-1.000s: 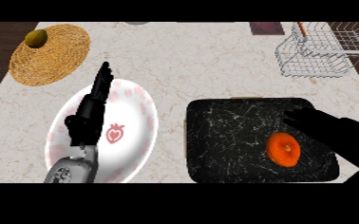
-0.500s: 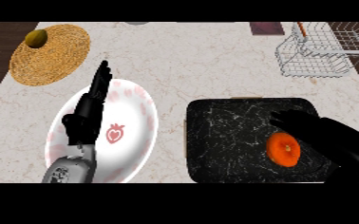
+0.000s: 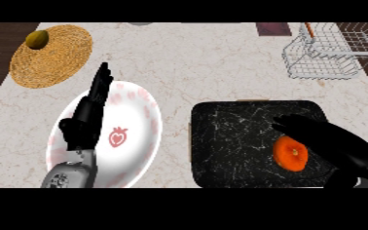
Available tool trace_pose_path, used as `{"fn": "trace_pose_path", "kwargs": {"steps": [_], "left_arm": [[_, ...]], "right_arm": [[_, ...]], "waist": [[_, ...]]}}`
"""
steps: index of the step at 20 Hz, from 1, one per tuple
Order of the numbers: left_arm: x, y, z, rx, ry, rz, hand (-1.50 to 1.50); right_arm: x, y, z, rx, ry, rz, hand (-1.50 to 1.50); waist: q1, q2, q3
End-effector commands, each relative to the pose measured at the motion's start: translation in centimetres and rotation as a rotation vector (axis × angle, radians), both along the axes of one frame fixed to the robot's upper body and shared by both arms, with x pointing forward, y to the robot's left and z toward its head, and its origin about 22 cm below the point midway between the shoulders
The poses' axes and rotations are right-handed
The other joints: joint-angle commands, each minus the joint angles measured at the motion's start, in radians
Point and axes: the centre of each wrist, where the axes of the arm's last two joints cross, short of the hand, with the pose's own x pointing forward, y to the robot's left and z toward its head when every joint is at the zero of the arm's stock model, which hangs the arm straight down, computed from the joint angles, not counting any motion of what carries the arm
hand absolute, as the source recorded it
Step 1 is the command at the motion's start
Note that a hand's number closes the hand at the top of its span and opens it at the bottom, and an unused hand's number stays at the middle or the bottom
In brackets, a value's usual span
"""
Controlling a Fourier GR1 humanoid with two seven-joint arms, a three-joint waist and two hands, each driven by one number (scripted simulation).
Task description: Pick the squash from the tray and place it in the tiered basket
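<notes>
The orange squash (image 3: 292, 155) lies on the black tray (image 3: 230, 141), in the tray's right part, near the lower right of the head view. The right robot hand (image 3: 327, 141) is over the tray, just beside the squash on its right; its fingers are stretched toward the left above the squash and are not curled round it, so it holds nothing. The left robot hand (image 3: 90, 109) rests open over the white plate (image 3: 140, 122) with fingers straight and pointing up. The wire tiered basket (image 3: 323, 51) stands at the upper right of the marble surface (image 3: 208, 63), well apart from the tray. At the upper left a woven mat (image 3: 61, 58) carries a small olive-coloured thing (image 3: 37, 38).
</notes>
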Motion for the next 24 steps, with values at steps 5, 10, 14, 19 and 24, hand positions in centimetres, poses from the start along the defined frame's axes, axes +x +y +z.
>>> {"fn": "trace_pose_path", "kwargs": {"steps": [5,10,14,19,24], "left_arm": [[-0.1,0.0,-0.1,-0.008,-0.006,0.001,0.0],[0.0,0.5,-0.8,0.015,0.017,-0.015,0.0],[-1.1,0.4,-1.2,0.005,0.019,-0.006,0.0],[-0.4,-1.8,-2.2,-0.003,-0.014,-0.009,0.0],[-0.1,-0.2,-0.5,-0.002,-0.005,-0.021,0.0]], "right_arm": [[0.1,1.3,-1.9,0.053,0.029,0.011,-1.5],[-0.1,1.6,-3.2,0.102,0.015,-0.042,-1.5],[1.0,2.4,-4.2,0.128,-0.09,-0.012,1.5],[1.1,1.9,-4.3,0.071,-0.229,0.036,1.5],[1.7,3.0,-5.5,-0.159,-0.179,-0.281,1.5]], "waist": [[0.0,0.0,0.0],[0.0,0.0,0.0],[0.004,0.0,0.0],[0.001,0.001,0.0],[0.013,0.001,-0.001]]}}
